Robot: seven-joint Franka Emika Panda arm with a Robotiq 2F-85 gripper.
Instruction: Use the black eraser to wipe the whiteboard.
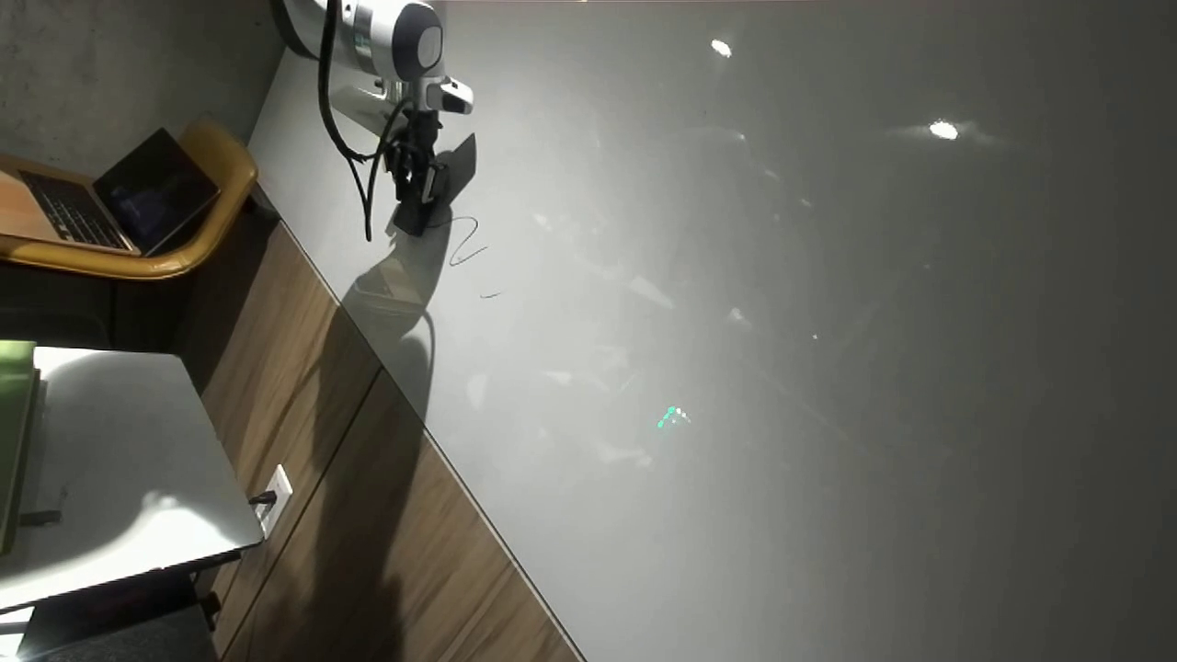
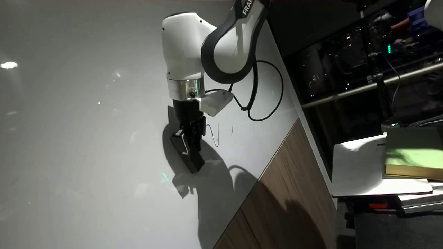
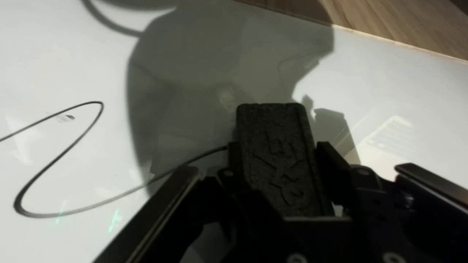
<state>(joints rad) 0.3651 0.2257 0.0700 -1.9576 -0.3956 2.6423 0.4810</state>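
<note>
My gripper (image 3: 279, 160) is shut on the black eraser (image 3: 272, 126), with a finger pressed to each long side. The eraser's outer end sticks out past the fingertips, and lettering is moulded on its face. Behind it spreads the glossy whiteboard (image 1: 782, 239), which carries a dark curving line (image 3: 55, 214) running up to the eraser's left side in the wrist view. A short separate stroke (image 1: 491, 296) lies near that line. In an exterior view the eraser (image 2: 188, 155) hangs tilted close to the board; whether it touches cannot be told.
Brown wood panelling (image 1: 441, 552) borders the board's lower edge. A laptop (image 1: 156, 193) rests on a yellow chair (image 1: 225, 165). A white table top (image 1: 119, 441) bears a green book (image 2: 413, 155). Black cable (image 2: 282, 86) loops off the arm, whose shadow falls across the board.
</note>
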